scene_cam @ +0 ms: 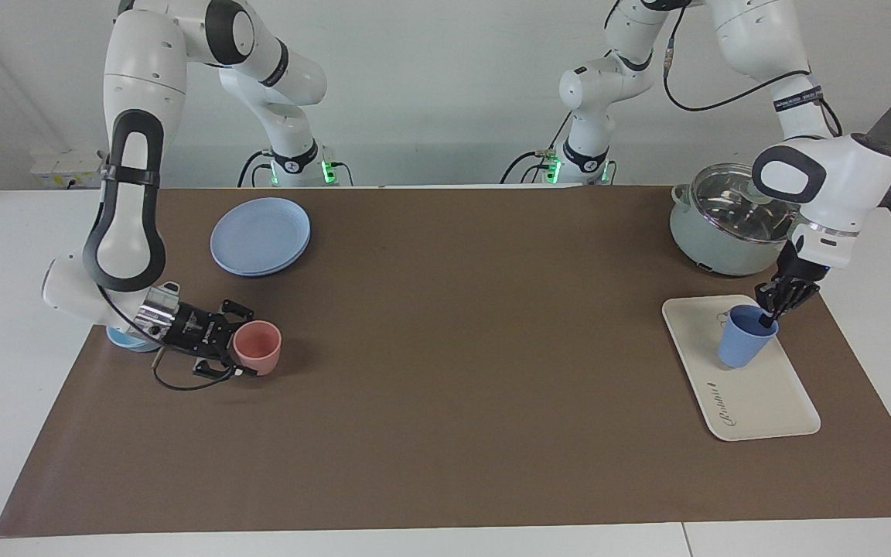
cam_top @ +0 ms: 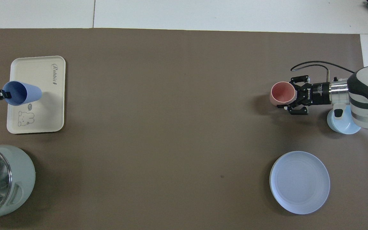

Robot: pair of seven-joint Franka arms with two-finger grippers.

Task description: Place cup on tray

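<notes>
The periwinkle-blue cup [scene_cam: 744, 339] is tilted over the cream-white tray [scene_cam: 762, 398] at the left arm's end of the table. My left gripper [scene_cam: 770, 312] is shut on its rim. The cup's base is at or just above the tray surface; I cannot tell whether it touches. In the overhead view the cup [cam_top: 21, 93] covers the tray's [cam_top: 48, 95] edge, with the left gripper [cam_top: 6, 94] at its rim. My right gripper [scene_cam: 238, 342] is low over the mat at the right arm's end, closed on the pink tumbler, its fingers on either side.
A grey-green pot with a glass lid [scene_cam: 724, 228] stands nearer to the robots than the tray. A round blue plate [scene_cam: 260, 236] lies near the right arm's base. A low light-blue bowl [scene_cam: 130, 340] sits under the right arm's wrist.
</notes>
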